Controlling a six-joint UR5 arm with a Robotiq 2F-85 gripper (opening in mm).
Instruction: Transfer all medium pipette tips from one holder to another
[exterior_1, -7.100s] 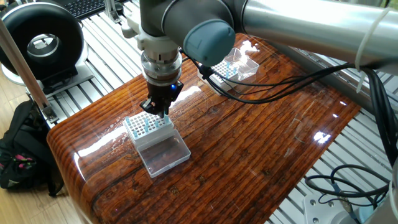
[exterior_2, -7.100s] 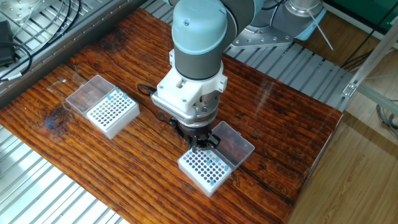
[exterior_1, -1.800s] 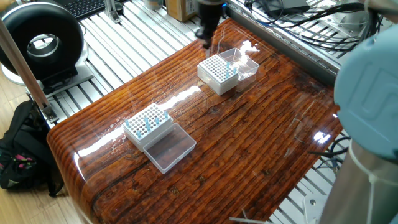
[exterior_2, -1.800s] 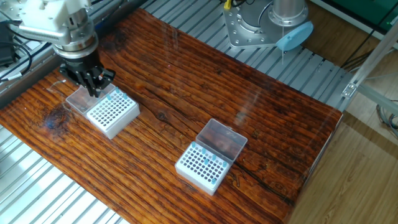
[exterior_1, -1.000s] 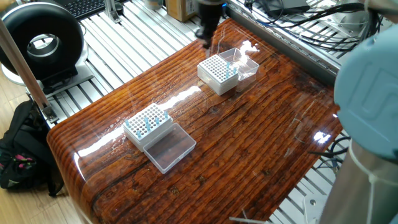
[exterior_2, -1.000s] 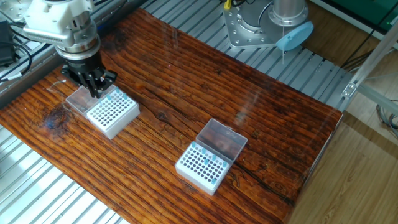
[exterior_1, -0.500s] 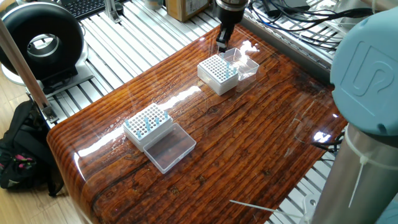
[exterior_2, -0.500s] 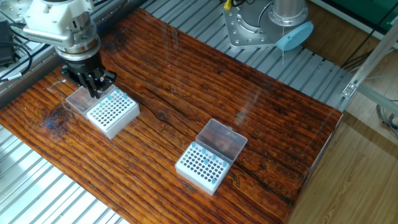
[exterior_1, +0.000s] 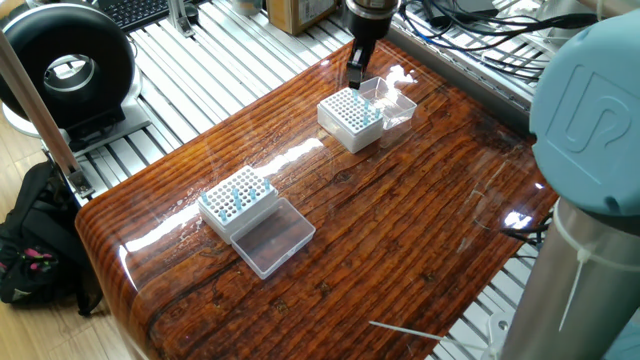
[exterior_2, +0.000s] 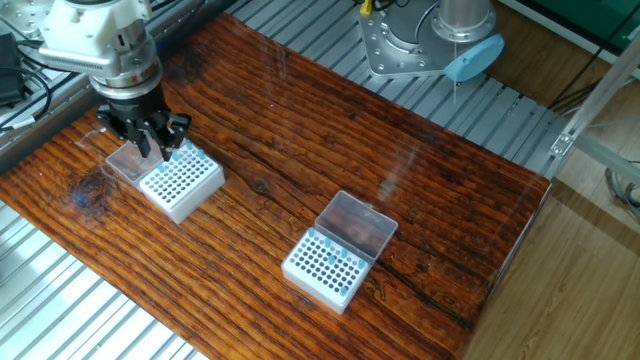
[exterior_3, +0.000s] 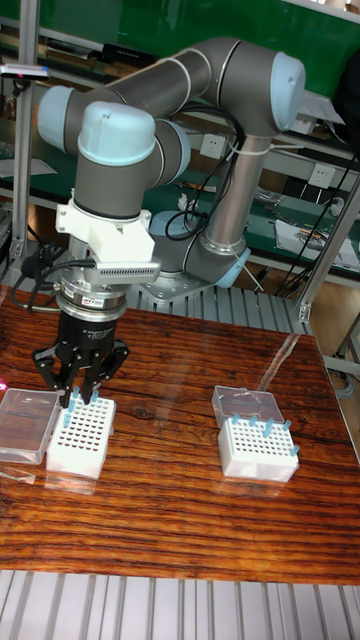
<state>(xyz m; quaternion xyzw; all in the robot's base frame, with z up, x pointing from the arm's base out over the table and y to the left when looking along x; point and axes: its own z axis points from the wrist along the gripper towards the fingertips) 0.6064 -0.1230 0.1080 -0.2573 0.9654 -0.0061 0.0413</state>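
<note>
Pale-blue medium pipette tips (exterior_3: 262, 428) stand in two white grid holders on the wooden table (exterior_1: 400, 230). Several sit in the source holder (exterior_2: 323, 267), whose clear lid lies open beside it; a few already stand along one edge of the receiving holder (exterior_2: 180, 178). The gripper (exterior_2: 152, 146) hangs directly over that edge, beside the blue tips there. The fingers (exterior_3: 72, 396) reach down to the tips in the tall fixed view, but whether they grip one cannot be told at this size. The step in hand appears to be seating a tip. Keep the tip vertical, centre it over a free hole, lower it straight down, and part the fingers only once it rests in the grid. Avoid brushing neighbouring tips on withdrawal
</note>
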